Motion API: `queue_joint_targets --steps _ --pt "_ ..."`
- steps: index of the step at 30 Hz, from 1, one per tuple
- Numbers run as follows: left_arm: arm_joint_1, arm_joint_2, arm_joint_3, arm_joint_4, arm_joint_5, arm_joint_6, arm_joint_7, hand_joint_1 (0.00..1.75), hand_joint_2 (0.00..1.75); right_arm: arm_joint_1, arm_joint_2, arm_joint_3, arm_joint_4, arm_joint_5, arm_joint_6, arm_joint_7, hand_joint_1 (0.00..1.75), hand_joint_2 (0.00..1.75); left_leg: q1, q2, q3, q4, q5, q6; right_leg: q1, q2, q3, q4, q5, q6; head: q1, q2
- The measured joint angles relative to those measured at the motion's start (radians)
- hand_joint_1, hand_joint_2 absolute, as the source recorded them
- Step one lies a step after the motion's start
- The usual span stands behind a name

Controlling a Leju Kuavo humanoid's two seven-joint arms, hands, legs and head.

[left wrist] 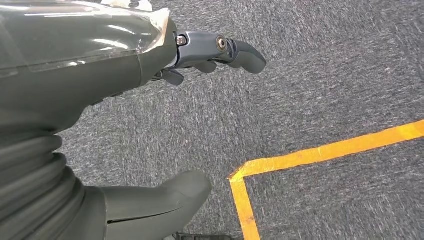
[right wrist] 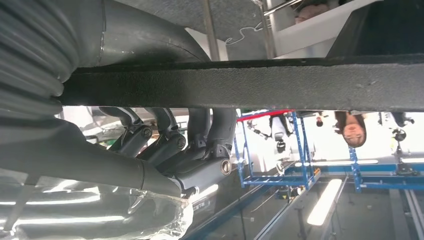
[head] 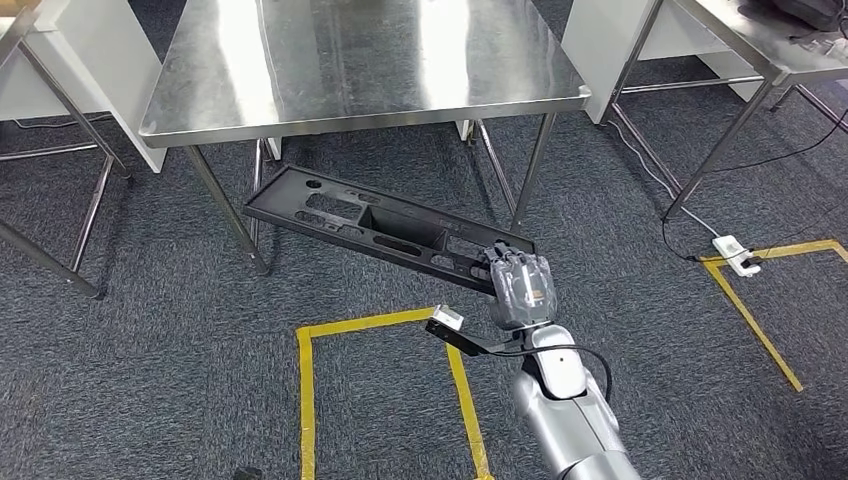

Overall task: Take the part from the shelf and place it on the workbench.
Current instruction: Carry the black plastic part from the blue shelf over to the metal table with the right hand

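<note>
I'm gripping the black part by its end with the right hand, fingers clamped on its edge, carrying it toward the workbench.

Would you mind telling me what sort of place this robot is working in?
Probably a workshop or robot test lab: steel workbenches on grey carpet, yellow floor tape marking standing zones, and blue racks in the background.

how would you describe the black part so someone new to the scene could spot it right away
Find the steel workbench at the top of the head view. Just in front of it, above the carpet, the right hand holds one end of the part. It is a long flat black plastic frame with slots and cutouts, unlike the yellow floor tape nearby.
</note>
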State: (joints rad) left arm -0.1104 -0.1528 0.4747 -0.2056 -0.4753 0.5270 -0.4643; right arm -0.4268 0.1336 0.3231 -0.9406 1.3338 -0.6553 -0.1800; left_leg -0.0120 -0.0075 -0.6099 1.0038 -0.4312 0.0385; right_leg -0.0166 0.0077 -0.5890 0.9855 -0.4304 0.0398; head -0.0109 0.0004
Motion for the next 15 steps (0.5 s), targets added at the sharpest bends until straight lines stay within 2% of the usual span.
queue_joint_targets --steps 8,15 --pt "-0.019 -0.008 -0.008 0.000 -0.026 -0.009 0.024 0.00 1.75 -0.024 -0.019 -0.015 -0.036 0.013 0.076 0.009 1.75 1.75 0.002 0.000 0.000 0.000 0.001 0.000 0.000 0.000 0.000 0.000 0.000 0.000 0.000 0.000" --pt "-0.030 -0.011 -0.010 0.000 -0.033 -0.012 0.030 0.00 1.75 -0.079 -0.031 -0.024 -0.032 -0.010 0.083 -0.026 1.75 1.75 0.003 0.000 0.000 0.000 0.001 0.001 0.000 0.000 0.000 0.000 0.001 0.001 0.000 0.000"
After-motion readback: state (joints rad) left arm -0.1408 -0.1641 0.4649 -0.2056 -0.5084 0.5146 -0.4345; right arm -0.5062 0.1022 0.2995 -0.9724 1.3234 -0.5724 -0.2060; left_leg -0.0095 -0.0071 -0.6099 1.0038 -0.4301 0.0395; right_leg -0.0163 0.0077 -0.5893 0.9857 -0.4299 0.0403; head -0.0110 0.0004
